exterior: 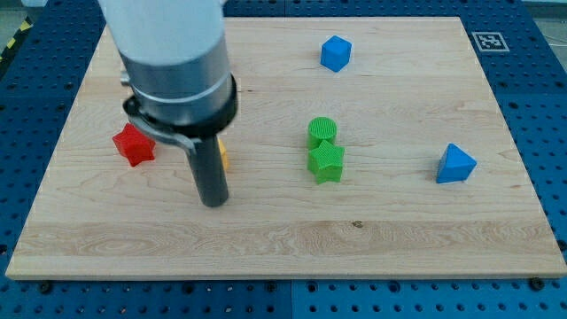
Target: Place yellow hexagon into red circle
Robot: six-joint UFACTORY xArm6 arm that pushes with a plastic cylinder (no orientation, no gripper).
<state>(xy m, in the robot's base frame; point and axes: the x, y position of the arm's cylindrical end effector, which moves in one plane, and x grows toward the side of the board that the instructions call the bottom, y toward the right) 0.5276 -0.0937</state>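
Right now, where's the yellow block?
Mostly hidden behind my rod: a yellow block sliver shows at its right edge, left-centre of the board, between the red star and green star.

Beneath me, a pale wooden board (292,235) with faint grain lies on a blue perforated base (540,97), a black-and-white marker tag (489,41) at the board's upper right corner, all under even, soft light.

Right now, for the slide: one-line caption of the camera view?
My tip rests on the wooden board, hiding most of a yellow block, with the red star to the view's left.
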